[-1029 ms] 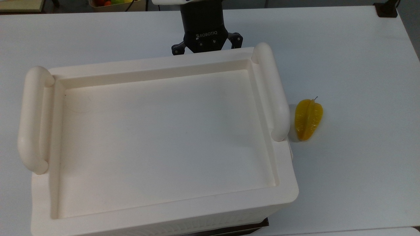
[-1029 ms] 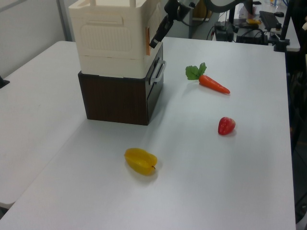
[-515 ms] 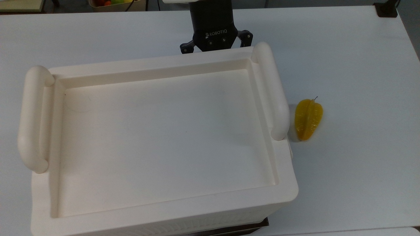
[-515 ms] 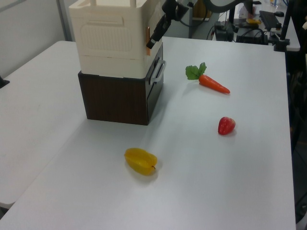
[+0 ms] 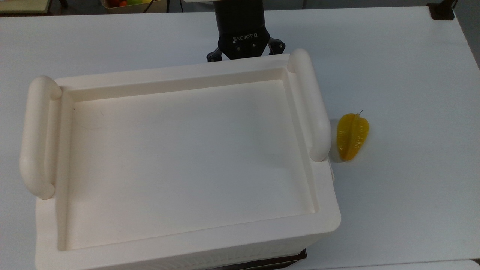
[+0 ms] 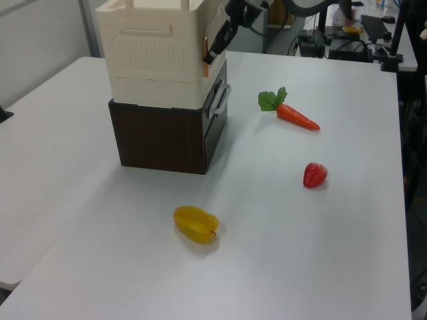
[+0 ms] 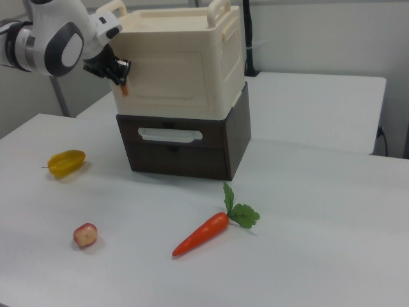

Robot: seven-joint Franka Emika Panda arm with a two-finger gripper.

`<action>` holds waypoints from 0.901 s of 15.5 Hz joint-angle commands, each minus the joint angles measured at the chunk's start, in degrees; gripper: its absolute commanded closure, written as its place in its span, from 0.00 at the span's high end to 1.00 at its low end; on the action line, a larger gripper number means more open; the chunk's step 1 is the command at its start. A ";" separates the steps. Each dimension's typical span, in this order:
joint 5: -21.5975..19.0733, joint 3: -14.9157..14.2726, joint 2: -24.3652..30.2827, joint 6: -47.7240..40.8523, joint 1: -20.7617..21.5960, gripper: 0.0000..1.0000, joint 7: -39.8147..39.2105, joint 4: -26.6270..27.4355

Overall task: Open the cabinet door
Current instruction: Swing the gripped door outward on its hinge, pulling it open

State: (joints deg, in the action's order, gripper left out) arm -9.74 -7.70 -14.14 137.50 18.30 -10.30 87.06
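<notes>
The cream cabinet (image 5: 187, 157) stands on a dark brown drawer unit (image 7: 185, 153); its recessed top and two rounded bar handles show in the top view. The cabinet door (image 7: 169, 77) is the flat front panel in the right view and lies flush against the box. A small orange tab (image 7: 124, 90) sits at the door's edge at the right view's left. My gripper (image 7: 118, 70) is right at that edge, beside the tab. In the top view my gripper (image 5: 244, 50) reaches down behind the cabinet's far rim. In the left view my gripper (image 6: 216, 48) sits against the orange tab (image 6: 205, 48).
A yellow star fruit (image 5: 352, 137) lies on the white table (image 5: 412, 75) at the top view's right of the cabinet. A carrot (image 7: 206, 233) and a small red fruit (image 7: 85, 235) lie in front of the drawer unit, whose white handle (image 7: 170, 134) faces them.
My gripper has moved toward the top view's right along the cabinet's far rim, then settled closer to the orange tab. The door has not moved.
</notes>
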 commanded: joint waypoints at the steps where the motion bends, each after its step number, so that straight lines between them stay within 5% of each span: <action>1: 0.42 -0.47 -0.53 2.33 0.42 0.00 0.99 -0.66; 4: 0.25 -0.73 0.43 0.58 0.07 0.00 0.90 -0.14; 14: -0.63 -1.00 4.12 -25.15 -2.91 0.00 -9.02 0.66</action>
State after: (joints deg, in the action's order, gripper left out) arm -9.64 -8.19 -11.00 120.67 17.14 -16.47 85.50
